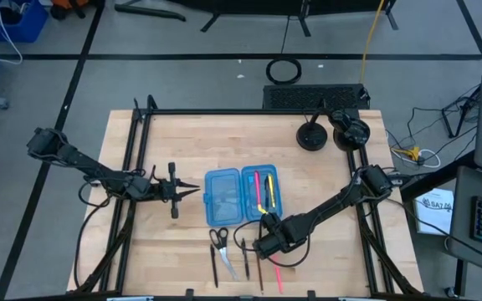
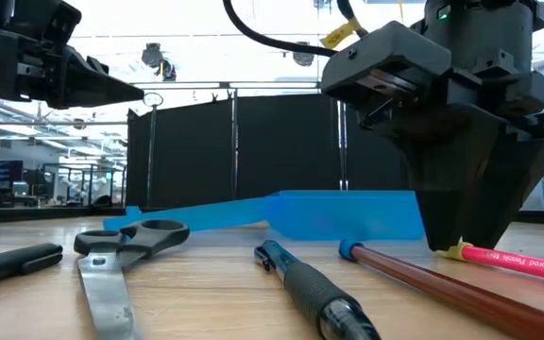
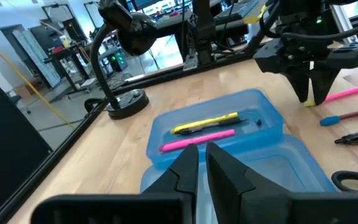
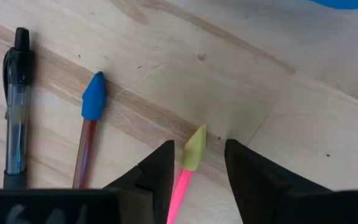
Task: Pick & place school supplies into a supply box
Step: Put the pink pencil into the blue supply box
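Observation:
The blue supply box (image 1: 241,194) lies open at the table's middle. Its right half holds a pink pen (image 3: 197,140) and a yellow pen (image 3: 205,122). Near the front edge lie the scissors (image 1: 221,244), dark pens (image 1: 245,255), a brown pencil with a blue cap (image 4: 92,106) and a pink pen with a yellow tip (image 4: 194,149). My right gripper (image 4: 197,165) is open and points down at the table. Its fingers stand on either side of the pink pen's yellow-tipped end, with a gap on both sides. My left gripper (image 1: 192,193) is shut and empty, above the table just left of the box.
A black round-based lamp sits at the table's far right. Black frame rails (image 1: 132,167) run along the table's left and right sides. A clear pen with a black cap (image 4: 16,106) lies beside the blue-capped pencil.

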